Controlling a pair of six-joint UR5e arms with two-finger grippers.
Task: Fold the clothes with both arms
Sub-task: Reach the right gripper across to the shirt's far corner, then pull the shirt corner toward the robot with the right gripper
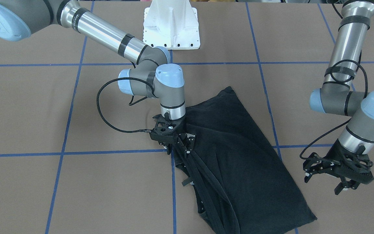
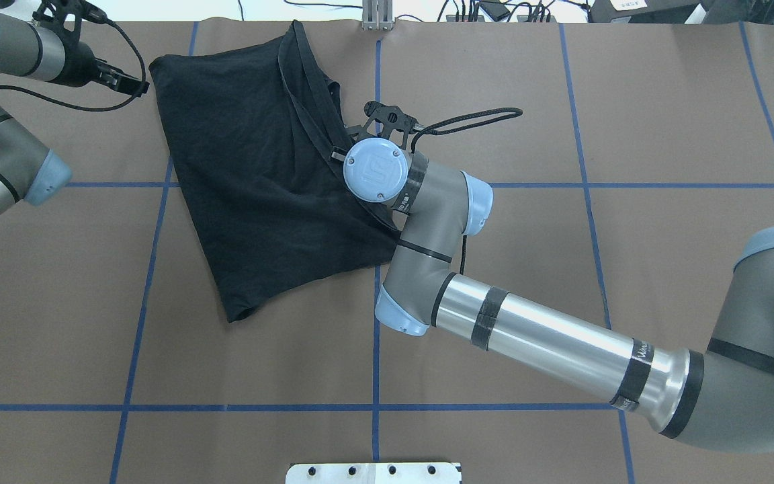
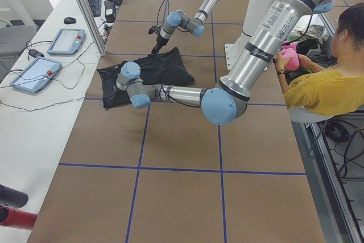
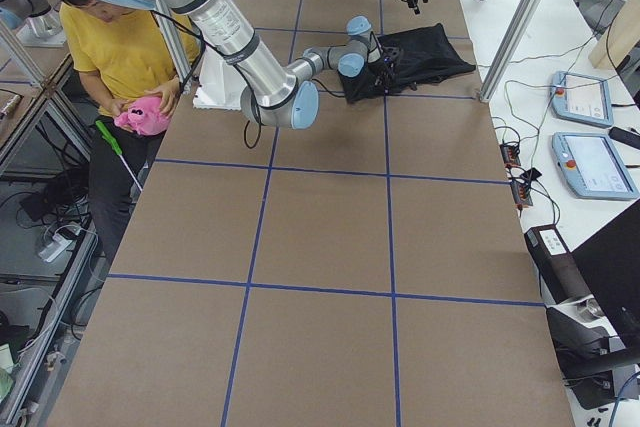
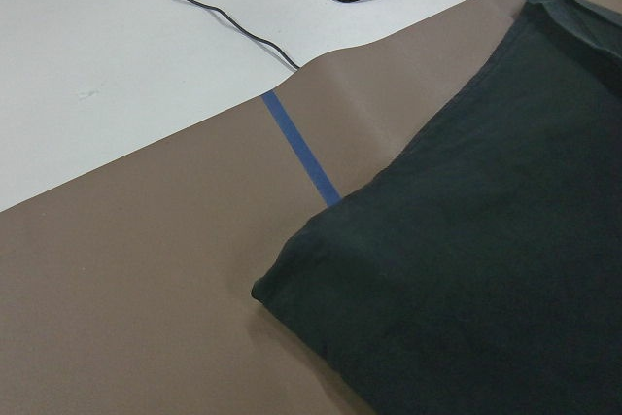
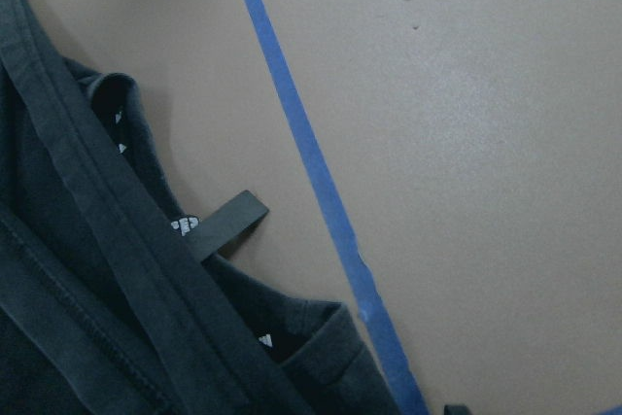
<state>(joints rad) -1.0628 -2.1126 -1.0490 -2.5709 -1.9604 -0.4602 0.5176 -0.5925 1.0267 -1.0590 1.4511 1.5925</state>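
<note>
**Two grips wanted, none in place yet: where this fold could slip**

One black shirt (image 1: 245, 156) lies bunched on the table (image 1: 28, 113). It spreads from under the right gripper's fingers out toward the left gripper's. The right arm (image 1: 109, 34) reaches low over it, and the left arm (image 1: 346, 55) stands off to the side. The right gripper (image 1: 182, 146) seems to be closing on a ridge of cloth, with taut bands of hem running away from its fingers. Black on black hides the fingertips, so that is a judgement. The left gripper (image 1: 326, 182) hangs with fingers apart, holding nothing, just off the shirt's edge.

- **Biggest risk:** if only one side is held, a pull by the right arm would likely drag the whole shirt rather than fold it. That would also skew it against the tape lines (image 1: 76, 152).
- **Next:** the pinch looks set to take several layers and the collar band together. A lift could carry up too much and leave a lumpy fold.
- **Smaller:** the thin ridge may slip from the fingers under tension.
- **Smallest:** the left fingers could miss the corner beside them and close on bare table.

Writing is scant. White lettering (image 2: 642, 350) on the right arm and an emblem on its cap (image 2: 375, 169) are too small to read. Beside the right fingers, the wrist view shows a blank black loop tag (image 6: 228, 225). Tiny white logo marks (image 6: 184, 224) run along the collar, and no words can be made out.
</note>
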